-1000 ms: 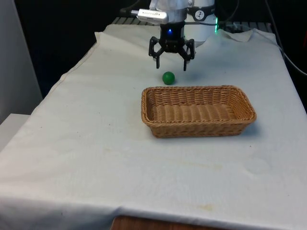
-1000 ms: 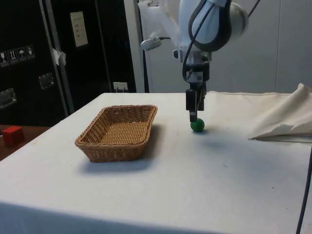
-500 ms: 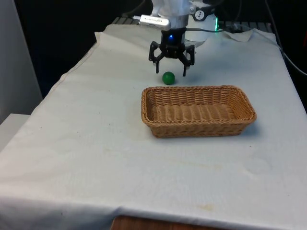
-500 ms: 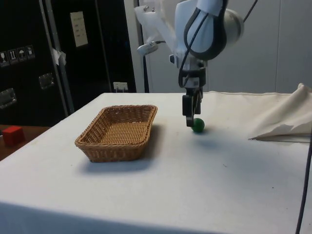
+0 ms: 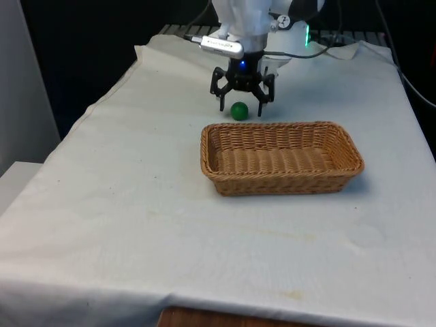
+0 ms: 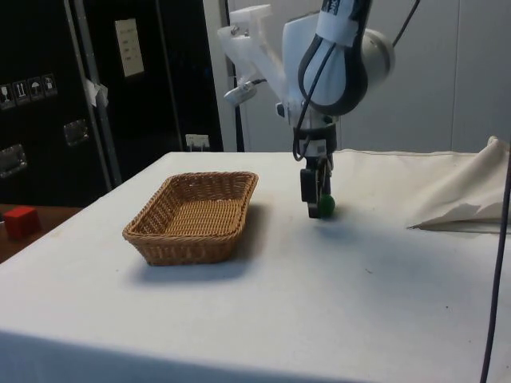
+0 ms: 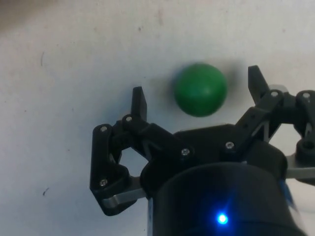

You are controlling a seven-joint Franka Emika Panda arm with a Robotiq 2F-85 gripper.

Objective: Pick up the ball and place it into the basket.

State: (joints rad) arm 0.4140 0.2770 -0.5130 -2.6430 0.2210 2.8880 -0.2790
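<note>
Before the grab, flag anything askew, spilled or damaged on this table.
Nothing stands out. The green ball sits whole on the white cloth between the open hand's fingers, untouched. The wicker basket stands level and intact, apart from the ball.

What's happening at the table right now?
The arm's gripper is down at the green ball, open, one finger on each side and neither touching it. The ball sits on the white cloth, just beyond the wicker basket on the robot's side. The basket holds nothing, so the pick has not yet been made.
</note>
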